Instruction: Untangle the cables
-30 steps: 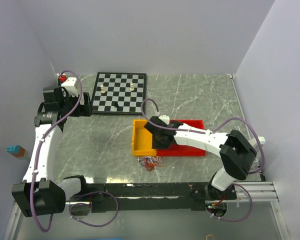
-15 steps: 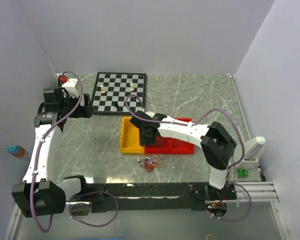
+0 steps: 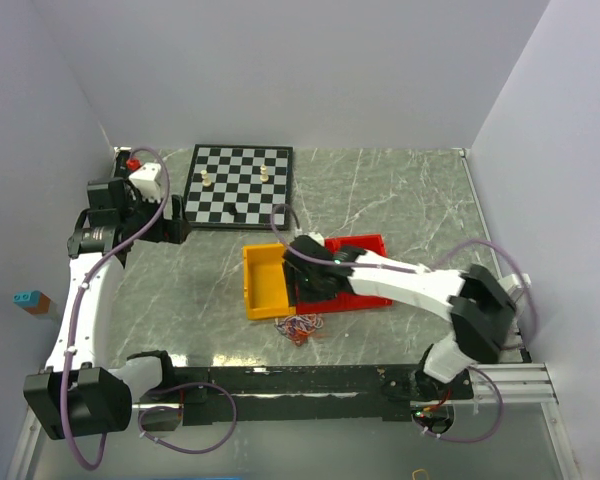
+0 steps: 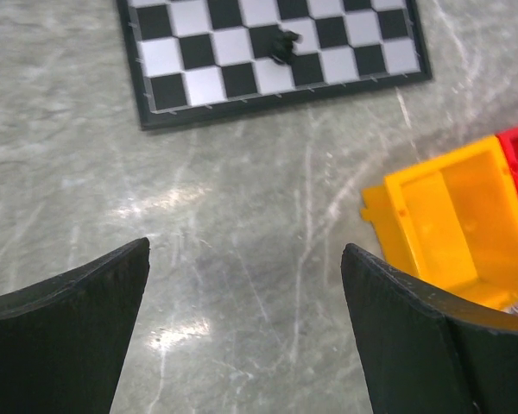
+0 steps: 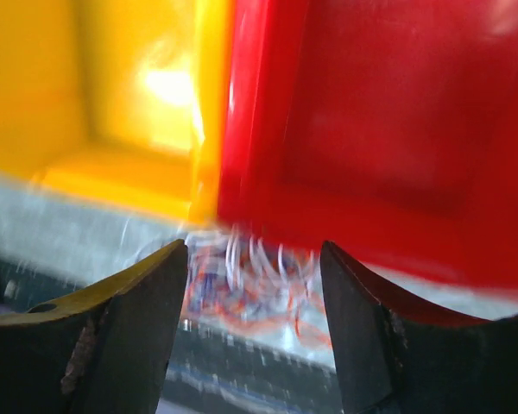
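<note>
**Cable knot lies by the bins, both grippers spread**

From above, the grey marbled desk [image 3: 410, 200] carries a black-and-white chessboard [image 3: 240, 186] toward its far left corner, with a few small pieces standing on it. Near the middle sit an open yellow plastic bin [image 3: 265, 280] and a red plastic bin [image 3: 368, 246], side by side and touching, both skewed to the desk's edges. The cables [image 3: 300, 325], a small knot of thin orange-red, white and dark wire loops, lie on the bare desk just on the near side of the two bins, about where they meet and not far from the near edge. The right gripper [image 3: 305, 278] reaches over the seam between the bins; from up here I cannot make out its jaws. The left gripper [image 3: 178, 218] hangs beside the chessboard's near left corner, well apart from the knot.

The left wrist camera shows that gripper's two black fingers [image 4: 69, 336] spread wide with only bare desk between them. Beyond them are the chessboard's near edge with one black chess piece [image 4: 284, 45] on it, and to the right the yellow bin with a sliver of the red one.

The right wrist camera is blurred. Its fingers [image 5: 121, 336] stand apart, pinching nothing. Between them and farther off the wire loops show as a smear of red and white, lying against the outside of the bins' walls where yellow meets red.
</note>
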Robot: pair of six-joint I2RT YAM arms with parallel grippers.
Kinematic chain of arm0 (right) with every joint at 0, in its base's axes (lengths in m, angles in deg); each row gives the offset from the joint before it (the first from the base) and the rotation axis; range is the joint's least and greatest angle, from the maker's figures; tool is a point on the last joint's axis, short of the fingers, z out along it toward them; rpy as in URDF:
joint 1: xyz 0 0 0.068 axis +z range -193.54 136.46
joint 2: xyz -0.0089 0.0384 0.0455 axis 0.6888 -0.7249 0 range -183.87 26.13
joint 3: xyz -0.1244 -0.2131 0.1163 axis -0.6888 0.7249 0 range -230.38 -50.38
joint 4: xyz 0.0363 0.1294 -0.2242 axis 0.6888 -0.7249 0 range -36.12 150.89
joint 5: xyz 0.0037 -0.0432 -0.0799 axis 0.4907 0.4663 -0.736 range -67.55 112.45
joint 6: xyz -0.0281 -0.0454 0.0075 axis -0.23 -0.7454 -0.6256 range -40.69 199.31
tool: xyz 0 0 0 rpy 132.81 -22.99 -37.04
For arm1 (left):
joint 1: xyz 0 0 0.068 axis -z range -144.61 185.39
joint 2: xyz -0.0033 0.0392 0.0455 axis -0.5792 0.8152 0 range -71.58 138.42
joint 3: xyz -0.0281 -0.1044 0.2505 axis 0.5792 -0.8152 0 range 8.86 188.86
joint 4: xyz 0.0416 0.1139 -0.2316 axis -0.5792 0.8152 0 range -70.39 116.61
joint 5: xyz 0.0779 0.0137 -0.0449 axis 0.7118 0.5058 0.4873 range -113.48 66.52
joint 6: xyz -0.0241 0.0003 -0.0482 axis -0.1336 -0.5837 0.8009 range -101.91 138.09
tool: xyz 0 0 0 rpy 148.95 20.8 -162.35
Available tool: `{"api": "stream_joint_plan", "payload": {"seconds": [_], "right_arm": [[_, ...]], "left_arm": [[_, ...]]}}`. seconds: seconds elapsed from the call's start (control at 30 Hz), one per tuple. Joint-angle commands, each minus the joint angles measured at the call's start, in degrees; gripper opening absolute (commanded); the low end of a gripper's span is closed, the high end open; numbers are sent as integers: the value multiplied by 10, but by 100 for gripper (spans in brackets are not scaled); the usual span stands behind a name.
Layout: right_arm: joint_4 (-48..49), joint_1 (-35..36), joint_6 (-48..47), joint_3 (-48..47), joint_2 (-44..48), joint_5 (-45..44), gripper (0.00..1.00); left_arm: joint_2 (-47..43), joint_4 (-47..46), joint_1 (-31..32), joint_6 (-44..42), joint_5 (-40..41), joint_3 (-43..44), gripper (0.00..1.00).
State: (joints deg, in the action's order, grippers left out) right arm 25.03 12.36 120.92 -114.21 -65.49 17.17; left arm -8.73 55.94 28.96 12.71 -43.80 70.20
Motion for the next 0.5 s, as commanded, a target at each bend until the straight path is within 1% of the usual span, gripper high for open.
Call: {"api": "stream_joint_plan", "payload": {"seconds": [0.0,0.1,0.17,0.2,0.33,0.47], "right_arm": [[36,11,-22,58,122,3,70],[64,11,-32,119,175,24,68],[82,11,-31,164,208,33,65],[88,11,-28,182,219,35,63],[96,11,-17,237,238,28,61],[78,11,-11,252,260,9,61]], "left_arm": [[-18,43,7,-49,-82,6,97],[-27,75,33,-81,-114,6,97],[-32,92,61,-93,-125,3,97],[-34,92,87,-92,-123,-3,97],[-27,38,170,-46,-65,-46,97],[16,-27,229,-12,-5,-84,97]]}}
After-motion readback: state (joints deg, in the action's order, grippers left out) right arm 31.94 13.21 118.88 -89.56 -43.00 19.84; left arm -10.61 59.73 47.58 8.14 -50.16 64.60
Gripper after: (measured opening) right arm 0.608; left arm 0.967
